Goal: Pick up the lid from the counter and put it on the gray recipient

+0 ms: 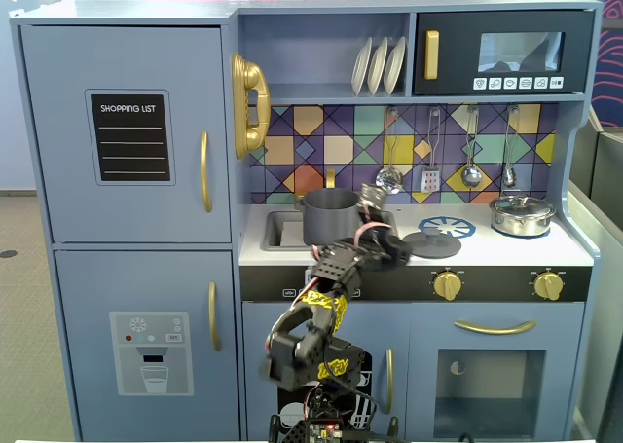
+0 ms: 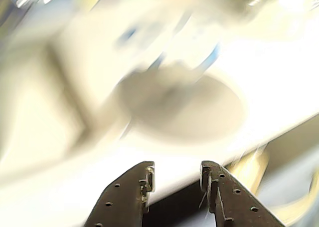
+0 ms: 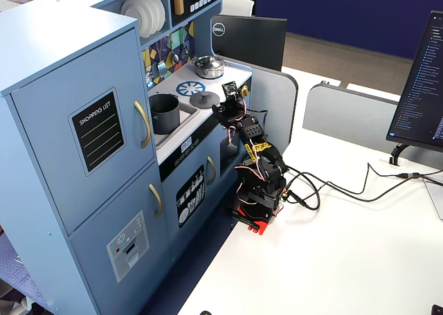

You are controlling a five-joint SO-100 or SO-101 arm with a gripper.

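The dark-gray lid (image 1: pixel 431 243) lies flat on the white counter, to the right of the gray pot (image 1: pixel 329 216), which stands in the sink. In the other fixed view the lid (image 3: pixel 205 100) lies between the gray pot (image 3: pixel 164 113) and the arm. In the blurred wrist view the lid (image 2: pixel 184 107) is a gray oval just ahead of my gripper (image 2: pixel 177 171). The jaws stand apart with nothing between them, over the counter's front edge. In a fixed view my gripper (image 1: pixel 395 250) is just left of the lid, close to it.
A shiny silver lidded pot (image 1: pixel 522 214) stands on the right burner. A blue burner ring (image 1: pixel 447 227) is behind the lid. Utensils (image 1: pixel 471 175) hang on the back wall. Gold knobs (image 1: pixel 448 285) sit on the front panel below the counter edge.
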